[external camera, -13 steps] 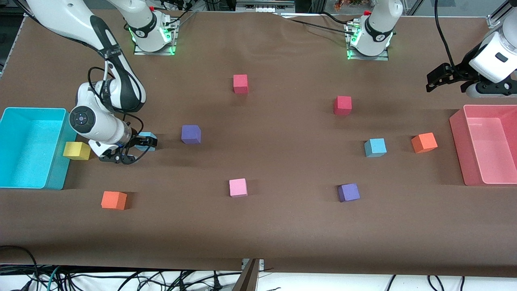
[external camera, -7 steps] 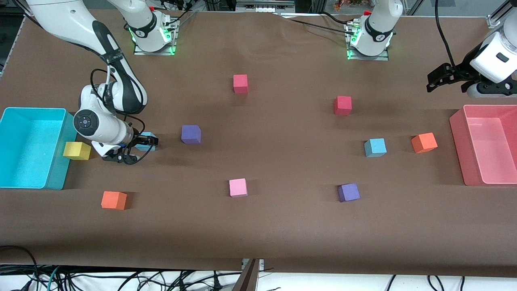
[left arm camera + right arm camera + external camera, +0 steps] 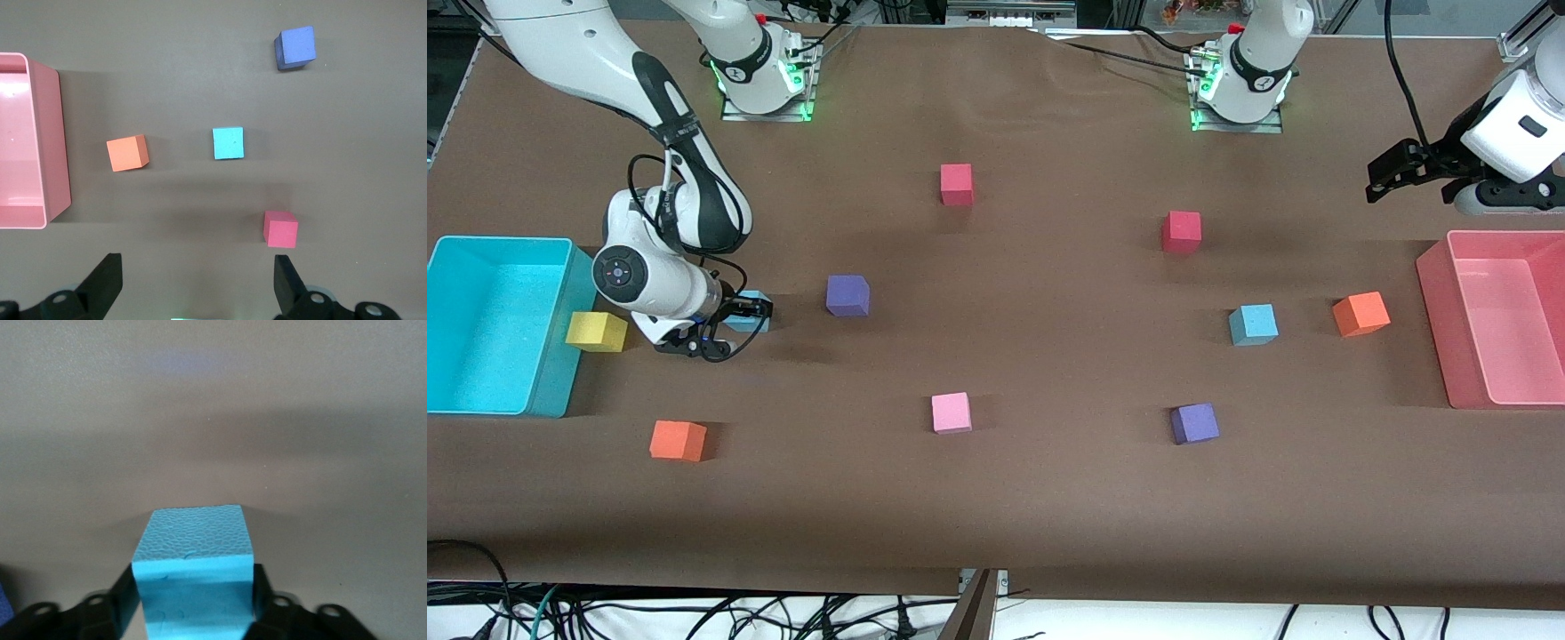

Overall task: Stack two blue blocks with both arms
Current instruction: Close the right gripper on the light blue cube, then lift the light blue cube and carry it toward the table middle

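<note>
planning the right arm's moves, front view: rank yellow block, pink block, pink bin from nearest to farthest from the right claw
1. Yellow block, beside the right claw, against the cyan bin.
2. Pink block, mid-table, nearer the front camera.
3. Pink bin, at the left arm's end.

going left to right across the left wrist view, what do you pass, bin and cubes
pink bin → orange cube → blue block → red cube → purple cube
</note>
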Available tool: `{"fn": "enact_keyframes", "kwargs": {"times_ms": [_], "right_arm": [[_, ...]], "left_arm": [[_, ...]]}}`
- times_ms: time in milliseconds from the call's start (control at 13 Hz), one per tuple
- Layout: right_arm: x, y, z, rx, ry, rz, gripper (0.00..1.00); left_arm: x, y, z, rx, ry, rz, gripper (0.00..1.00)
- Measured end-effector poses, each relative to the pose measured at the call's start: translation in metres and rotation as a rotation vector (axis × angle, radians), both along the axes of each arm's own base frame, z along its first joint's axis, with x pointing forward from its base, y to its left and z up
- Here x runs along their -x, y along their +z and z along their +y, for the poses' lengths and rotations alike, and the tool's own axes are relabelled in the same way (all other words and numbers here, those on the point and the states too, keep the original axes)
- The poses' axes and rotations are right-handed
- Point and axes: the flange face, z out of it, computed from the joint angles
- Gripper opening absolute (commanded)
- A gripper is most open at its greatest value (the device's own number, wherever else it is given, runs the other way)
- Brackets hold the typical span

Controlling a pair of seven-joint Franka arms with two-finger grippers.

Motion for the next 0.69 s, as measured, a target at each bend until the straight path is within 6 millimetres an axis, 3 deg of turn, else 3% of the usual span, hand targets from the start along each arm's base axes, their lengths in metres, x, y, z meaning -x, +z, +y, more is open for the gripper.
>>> {"fn": "enact_keyframes", "kwargs": {"times_ms": [307,460,690], "right_arm": [[-0.01,0.018,0.009,0.002,0.014,0.035,0.0],[-0.027,0.057,0.031,0.008,0.047,0.075,0.0],[-0.047,0.13,0.095,0.022,0.102,0.098,0.0]], "left_arm": [[0.0,0.0,0.0,0.0,0.0,0.0,1.0],[0.0,0.0,0.001,0.0,0.002,0.0,1.0],[0.0,0.0,0.003,0.0,0.006,0.0,1.0]]}}
